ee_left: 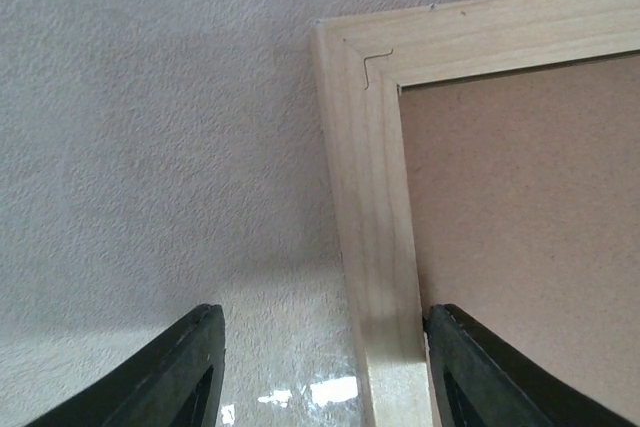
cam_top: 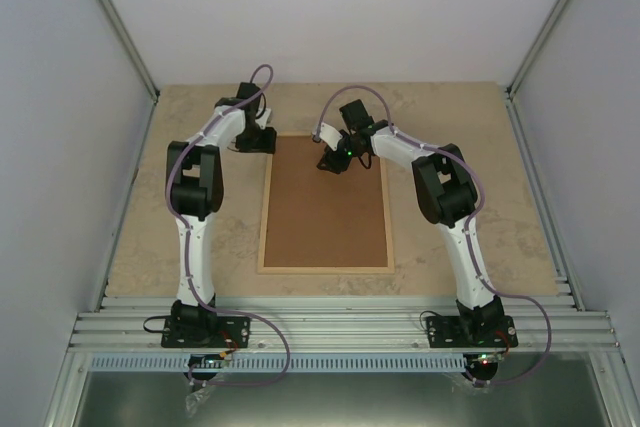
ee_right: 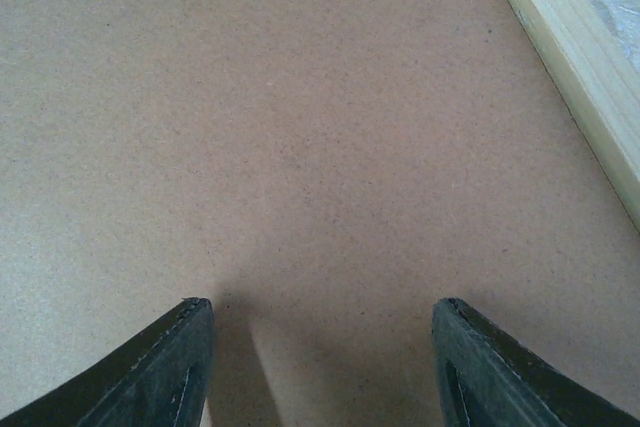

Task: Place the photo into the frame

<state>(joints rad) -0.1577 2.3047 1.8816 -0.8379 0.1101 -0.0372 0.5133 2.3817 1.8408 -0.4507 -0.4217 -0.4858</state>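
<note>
- On the tabletop (cam_top: 440, 107), the frame (ee_left: 365, 197): stiff, light, we judge; grip its rail
- Both released: left tool (ee_left: 325, 312) straddling that rail, right tool (ee_right: 320, 302) over backing board (ee_right: 300, 127)

Pale, smooth wood frame (ee_left: 365, 197) around matt brown fibrous backing board (ee_right: 300, 127), on rough, mottled beige table (ee_left: 150, 147).
</note>
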